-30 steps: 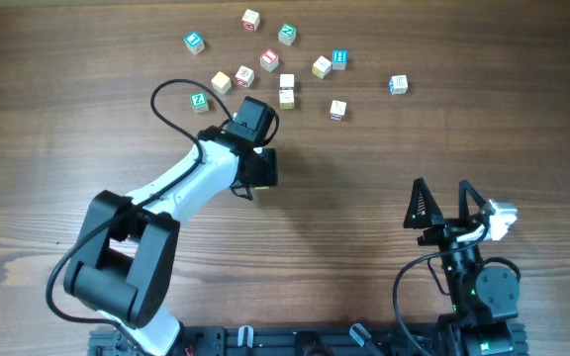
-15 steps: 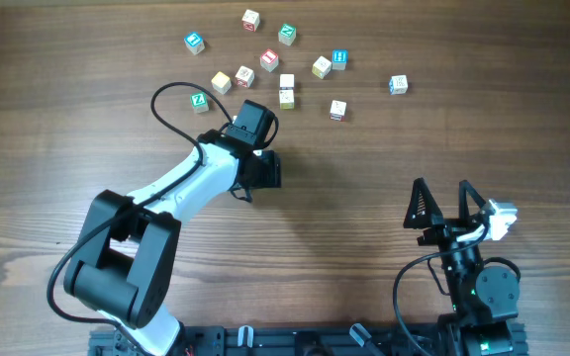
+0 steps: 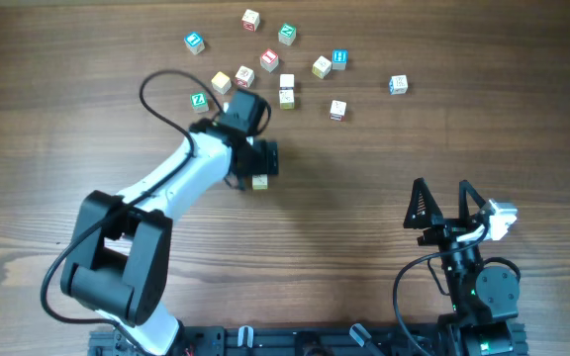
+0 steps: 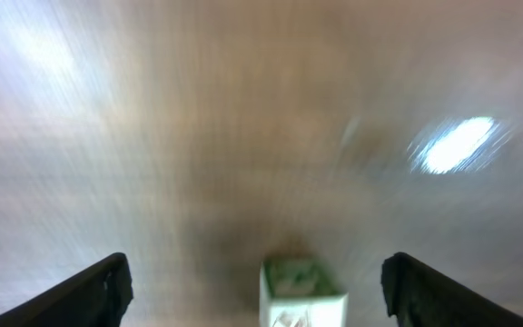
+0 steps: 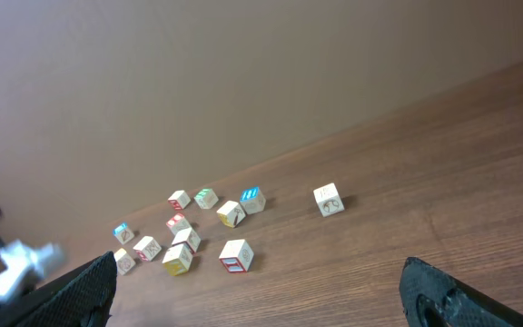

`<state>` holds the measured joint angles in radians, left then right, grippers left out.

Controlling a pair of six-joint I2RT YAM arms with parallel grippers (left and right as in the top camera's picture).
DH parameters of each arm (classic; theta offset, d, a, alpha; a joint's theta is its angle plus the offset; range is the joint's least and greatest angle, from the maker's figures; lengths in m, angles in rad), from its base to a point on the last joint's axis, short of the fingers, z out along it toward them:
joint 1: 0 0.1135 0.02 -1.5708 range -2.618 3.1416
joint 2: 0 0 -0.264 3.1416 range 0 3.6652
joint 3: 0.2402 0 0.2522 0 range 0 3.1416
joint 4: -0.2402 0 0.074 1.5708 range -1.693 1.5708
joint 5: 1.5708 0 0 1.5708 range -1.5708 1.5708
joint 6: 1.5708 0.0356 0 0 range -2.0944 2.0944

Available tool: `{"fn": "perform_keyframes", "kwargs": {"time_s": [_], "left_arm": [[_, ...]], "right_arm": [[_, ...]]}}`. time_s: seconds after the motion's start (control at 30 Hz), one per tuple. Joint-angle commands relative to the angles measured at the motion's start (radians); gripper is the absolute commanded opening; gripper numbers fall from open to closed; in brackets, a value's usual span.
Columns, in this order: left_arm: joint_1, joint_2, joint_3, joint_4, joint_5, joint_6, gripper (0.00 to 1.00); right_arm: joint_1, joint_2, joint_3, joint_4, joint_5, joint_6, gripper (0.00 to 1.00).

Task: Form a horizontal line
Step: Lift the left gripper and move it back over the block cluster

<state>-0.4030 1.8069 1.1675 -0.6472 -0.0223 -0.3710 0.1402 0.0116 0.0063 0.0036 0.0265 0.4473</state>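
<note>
**Left gripper** [image 3: 263, 163], fingers [image 4: 89, 295] spread wide, nothing held: a cream cube [image 3: 260, 182] stands free between them on the table [image 3: 67, 148], probably set apart so a line can be begun with room either side. No line is formed yet; the green Z cube [image 3: 199, 100] and other cubes [image 3: 287, 81] lie scattered toward 12 o'clock. **Right gripper** [image 3: 441, 203], wide open and empty, is parked at 5 o'clock.
</note>
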Motion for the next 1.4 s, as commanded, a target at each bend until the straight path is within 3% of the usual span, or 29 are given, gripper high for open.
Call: {"fn": "perform_keyframes", "kwargs": {"time_s": [0.0, 0.03, 0.07, 0.1, 0.17, 0.23, 0.27, 0.4, 0.47, 0.63, 0.7, 0.83, 1.03, 1.1, 1.37], "left_arm": [[0.042, -0.082, 0.176, 0.013, -0.048, 0.029, 0.78], [0.051, -0.098, 0.217, 0.016, -0.055, 0.029, 0.74], [0.066, -0.120, 0.281, 0.029, -0.060, 0.031, 0.62], [0.077, -0.137, 0.335, 0.053, -0.059, 0.031, 0.04], [0.102, -0.161, 0.426, 0.124, -0.060, 0.069, 0.04], [0.137, -0.185, 0.481, 0.309, -0.066, 0.149, 0.04], [0.158, -0.193, 0.500, 0.436, -0.066, 0.152, 0.04], [0.222, -0.193, 0.535, 0.701, -0.066, 0.151, 0.04], [0.244, -0.187, 0.536, 0.732, -0.065, 0.151, 0.04], [0.303, -0.128, 0.629, 0.461, -0.058, 0.156, 0.04], [0.333, -0.055, 0.764, 0.267, -0.034, 0.159, 0.04], [0.396, 0.072, 1.003, 0.032, 0.014, 0.164, 0.04], [0.411, 0.098, 1.024, 0.018, 0.014, 0.189, 0.04], [0.412, 0.114, 1.024, 0.013, 0.014, 0.189, 0.11], [0.412, 0.172, 1.024, -0.021, 0.014, 0.184, 0.19]], "right_arm": [[-0.004, -0.007, -0.001, 0.004, -0.012, 0.000, 1.00], [-0.004, -0.007, -0.001, 0.004, -0.011, 0.000, 1.00], [-0.004, -0.007, -0.001, 0.003, -0.012, 0.001, 1.00], [-0.004, -0.007, -0.001, 0.003, -0.012, 0.000, 1.00], [-0.004, -0.007, -0.001, 0.004, -0.012, 0.001, 1.00], [-0.004, -0.007, -0.001, 0.003, -0.012, 0.001, 1.00], [-0.004, -0.007, -0.001, 0.003, -0.012, 0.001, 1.00], [-0.004, -0.007, -0.001, 0.003, -0.012, 0.000, 1.00], [-0.004, -0.007, -0.001, 0.004, -0.012, 0.000, 1.00], [-0.004, -0.007, -0.001, 0.004, -0.012, 0.001, 1.00], [-0.004, -0.007, -0.001, 0.003, -0.012, 0.000, 1.00], [-0.004, -0.007, -0.001, 0.003, -0.012, 0.000, 1.00], [-0.004, -0.007, -0.001, 0.004, -0.012, 0.001, 1.00], [-0.004, -0.007, -0.001, 0.004, -0.012, 0.001, 1.00], [-0.004, -0.007, -0.001, 0.004, -0.012, 0.001, 1.00]]}}
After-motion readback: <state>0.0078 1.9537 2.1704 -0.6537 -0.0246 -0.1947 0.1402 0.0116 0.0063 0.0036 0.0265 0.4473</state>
